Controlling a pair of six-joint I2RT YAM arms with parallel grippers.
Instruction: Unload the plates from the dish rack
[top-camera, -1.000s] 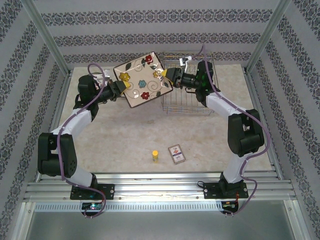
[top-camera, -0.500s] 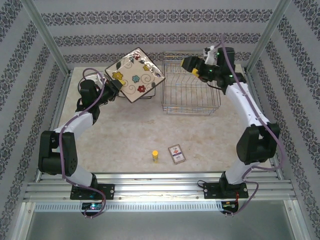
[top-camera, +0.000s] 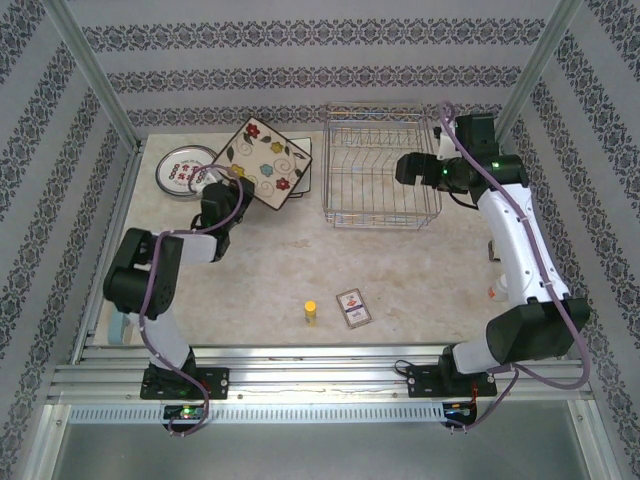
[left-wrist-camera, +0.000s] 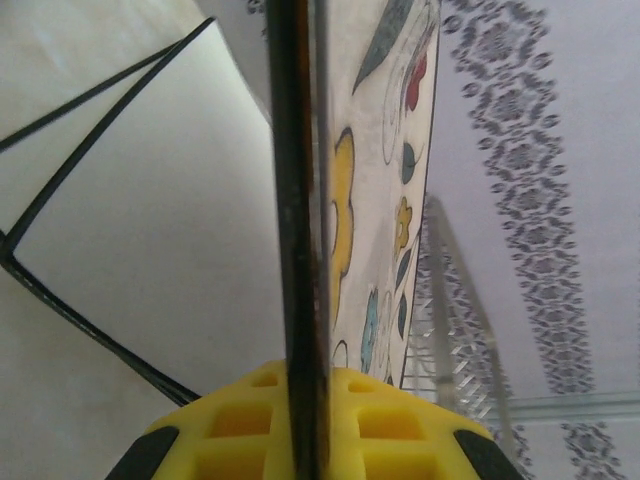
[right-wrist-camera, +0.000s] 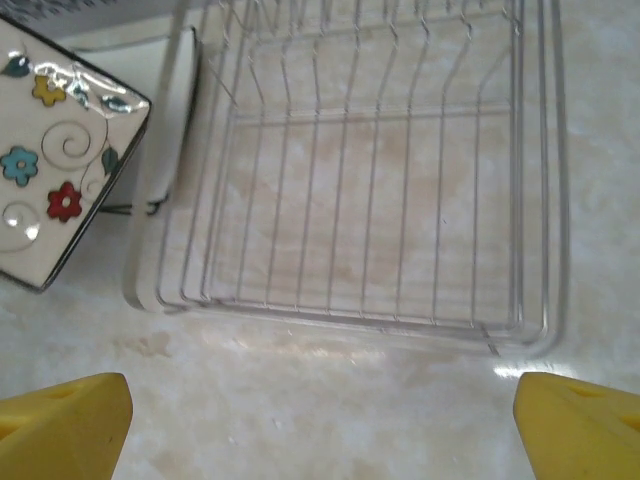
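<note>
One square cream flowered plate (top-camera: 270, 158) held.
Our left gripper (top-camera: 232, 187) pinches its rim to stack it; right gripper (right-wrist-camera: 320, 415) gapes.

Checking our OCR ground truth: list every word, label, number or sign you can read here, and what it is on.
No text can be read in these views.
Small card: a picture, any print too small to read.
Round plate: red rim marks, too blurred to tell if lettering.
Square flowered plate: flowers and scrolls, no lettering.
</note>
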